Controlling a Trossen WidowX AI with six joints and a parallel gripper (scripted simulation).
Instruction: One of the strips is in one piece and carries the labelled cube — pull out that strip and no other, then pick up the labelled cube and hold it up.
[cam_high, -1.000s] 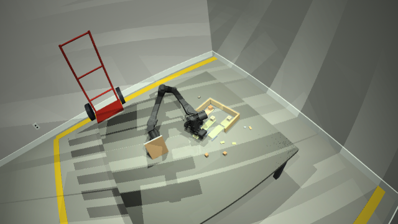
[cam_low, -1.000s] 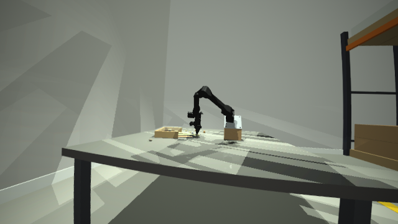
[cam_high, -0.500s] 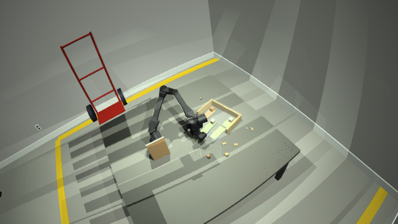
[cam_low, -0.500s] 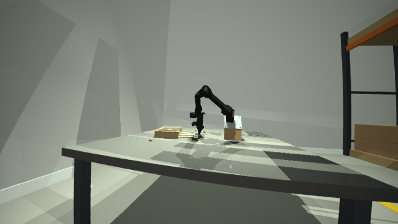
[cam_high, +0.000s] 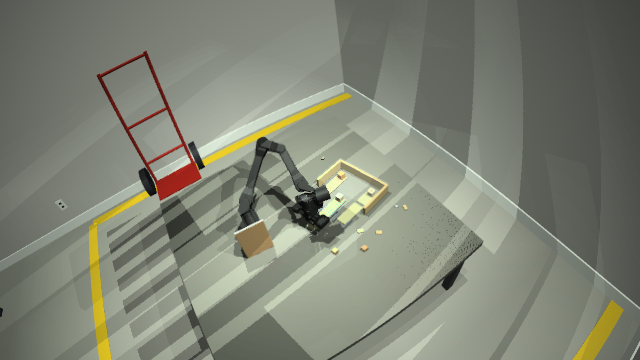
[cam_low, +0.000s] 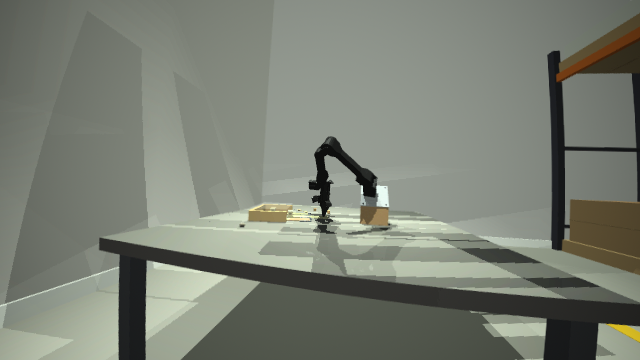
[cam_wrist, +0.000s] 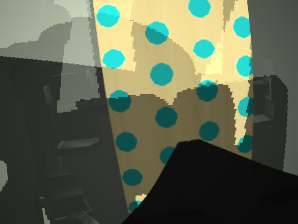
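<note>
Wooden tray (cam_high: 380, 186) holds small cubes and strip ends; tool (cam_high: 314, 226) fully closed, gripping nothing.

Warehouse or industrial storage bay. A red hand truck (cam_high: 152, 130) leaned against a bare grey wall (cam_high: 200, 60), yellow floor marking lines (cam_high: 97, 290) bordered the concrete floor, and a steel shelving rack (cam_low: 595, 145) holding cardboard cartons (cam_low: 605, 222) stood beside the work surface (cam_low: 350, 260).

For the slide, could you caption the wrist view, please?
Shut gripper pressed low on a cream strip with teal dots.
</note>
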